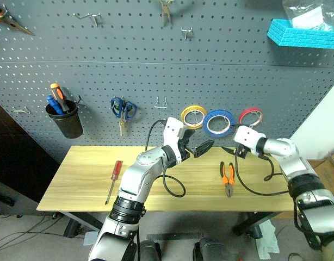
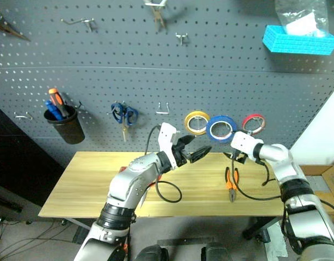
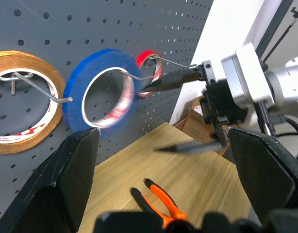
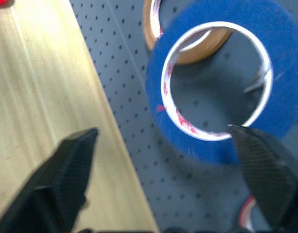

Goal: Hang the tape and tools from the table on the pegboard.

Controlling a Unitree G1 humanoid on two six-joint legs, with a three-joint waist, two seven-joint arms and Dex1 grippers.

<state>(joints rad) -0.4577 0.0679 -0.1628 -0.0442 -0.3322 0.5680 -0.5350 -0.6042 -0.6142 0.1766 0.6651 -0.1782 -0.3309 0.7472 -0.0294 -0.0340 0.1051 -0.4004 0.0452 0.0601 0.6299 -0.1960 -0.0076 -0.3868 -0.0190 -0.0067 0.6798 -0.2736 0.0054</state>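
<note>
Now the blue tape (image 1: pixel 218 123) hangs on a metal hook on the dark grey pegboard (image 1: pixel 156 60); it sits between a yellow roll (image 1: pixel 193 116) and a red roll (image 1: pixel 251 116), and it looks a bit smeared in both wrist views; the right gripper (image 1: pixel 231 149) is just below and beside the blue tape, and its two black fingers are spread wide apart with nothing between them, so the tape is let go; the left gripper (image 1: pixel 202 148) points across toward the right one, low in front of the rolls; its fingers are spread apart too and hold nothing.

On the table (image 1: pixel 80 185) the pliers (image 1: pixel 228 177) with orange-and-black handles lie flat near the right side, below the right gripper; the screwdriver (image 1: pixel 113 179) with the red handle lies flat near the left side, well apart from the pliers; something red (image 2: pixel 155 181) peeks out from under the left arm on the table, but it is too hidden to tell what it is.

Blue scissors (image 1: pixel 123 110) hang on the board to the left of the rolls; a black cup (image 1: pixel 65 118) with tools in it hangs further left; a blue basket (image 1: pixel 304 33) sits high on the board at the right.
</note>
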